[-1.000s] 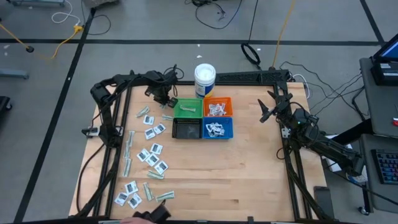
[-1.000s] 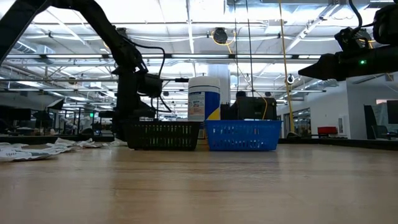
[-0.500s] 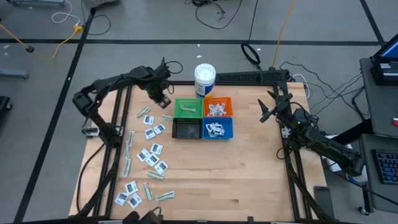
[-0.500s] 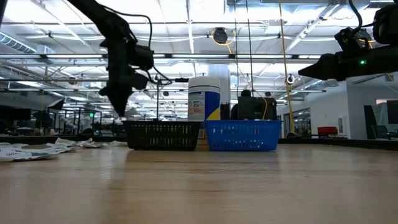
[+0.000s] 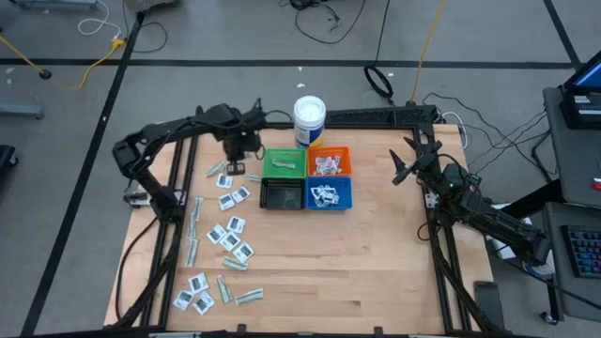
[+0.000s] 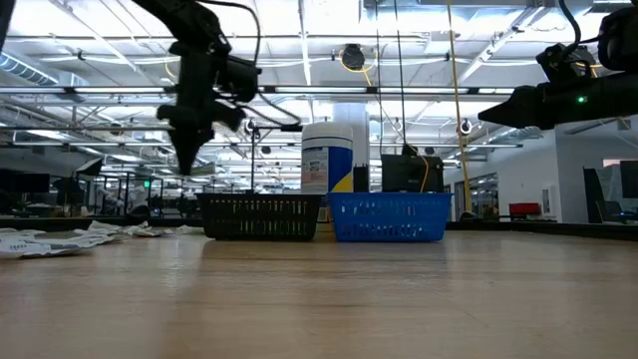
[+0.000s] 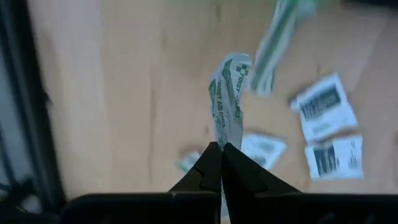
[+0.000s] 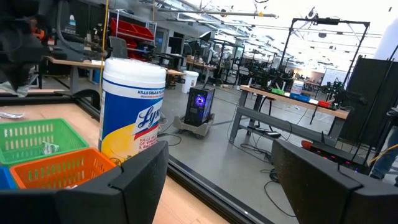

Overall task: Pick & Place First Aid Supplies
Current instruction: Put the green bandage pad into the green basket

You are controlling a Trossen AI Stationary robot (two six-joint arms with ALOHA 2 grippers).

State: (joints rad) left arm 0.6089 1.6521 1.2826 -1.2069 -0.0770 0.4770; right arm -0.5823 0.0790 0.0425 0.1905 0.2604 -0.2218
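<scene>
Left gripper (image 7: 217,149), jaws closed on the near end of a pale-green strip (image 7: 229,93), hovers left of the green bin (image 5: 284,163); right gripper (image 5: 406,156) waits, jaws wide, empty.

The left gripper (image 5: 235,153) is hovering above the table (image 5: 376,263), just beside the green bin (image 5: 284,162). Packets (image 5: 225,235) are lying scattered nearby. The right gripper (image 5: 406,161) is waiting well apart.

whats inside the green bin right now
In the high view the green bin holds one slim pale strip lying on its floor; the rest looks bare. From the low view it is hidden behind the black bin.
</scene>
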